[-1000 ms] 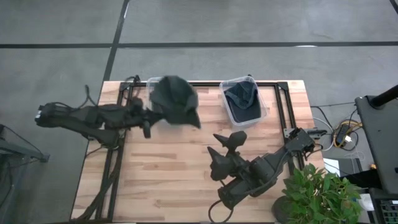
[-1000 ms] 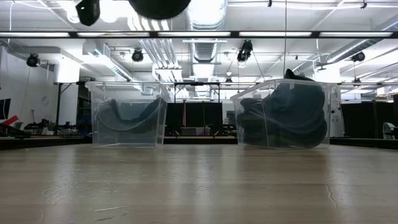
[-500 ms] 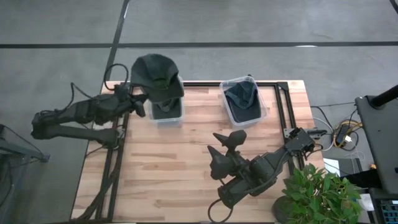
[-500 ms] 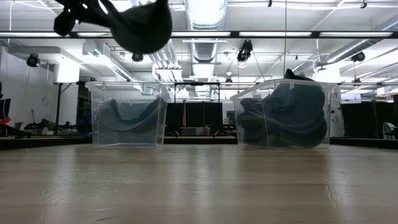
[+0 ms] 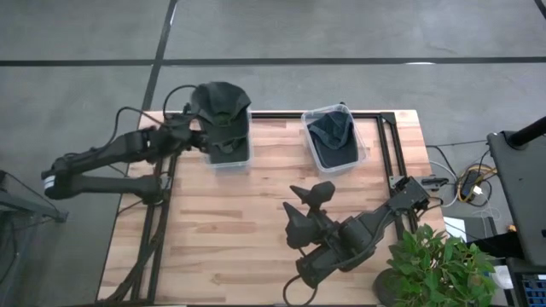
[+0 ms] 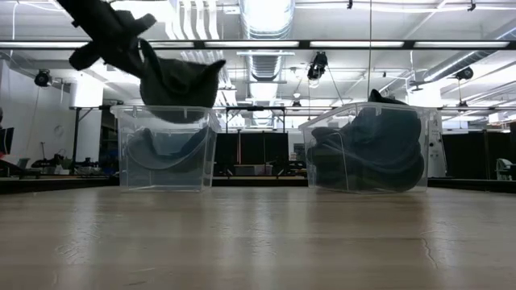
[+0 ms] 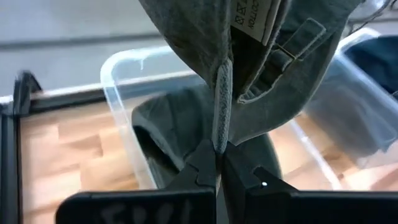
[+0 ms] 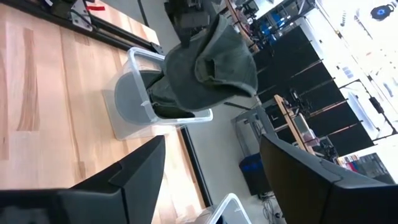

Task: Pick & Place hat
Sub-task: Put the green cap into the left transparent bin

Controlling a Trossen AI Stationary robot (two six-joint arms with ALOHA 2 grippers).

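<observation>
Left hand (image 7: pixel 217 163) — pinched tight on the hat (image 5: pixel 222 107) by a fabric seam, fingers (image 7: pixel 200 167) pressed together with the cloth caught between them; reached out over the tabletop's far-left part, right above the left bin (image 5: pixel 228 153). Hat dark grey-green, hanging from the grip with its lower edge at the bin's rim in the low view (image 6: pixel 179 80); strap and a white label visible on the inside in the left wrist view (image 7: pixel 261 15). Left bin (image 6: pixel 167 149) clear plastic, already holding dark fabric (image 7: pixel 180 121) at the bottom; standing near the tabletop's (image 5: pixel 230 230) far edge.

Right bin (image 5: pixel 334 141) well apart to the right on the same far side, also clear, filled with dark hats (image 6: pixel 367 149) heaped up to its rim.

Right hand (image 5: pixel 304 205) held high over the tabletop's near-right area, spread wide and gripping nothing — fingers (image 8: pixel 134 171) set broadly apart in the right wrist view; pointed toward the bins, well apart from both.

Black metal frame (image 5: pixel 388 145) running along the tabletop's edges; green plant (image 5: pixel 435 264) off the near-right corner; cables (image 5: pixel 469 183) beside the right edge.
</observation>
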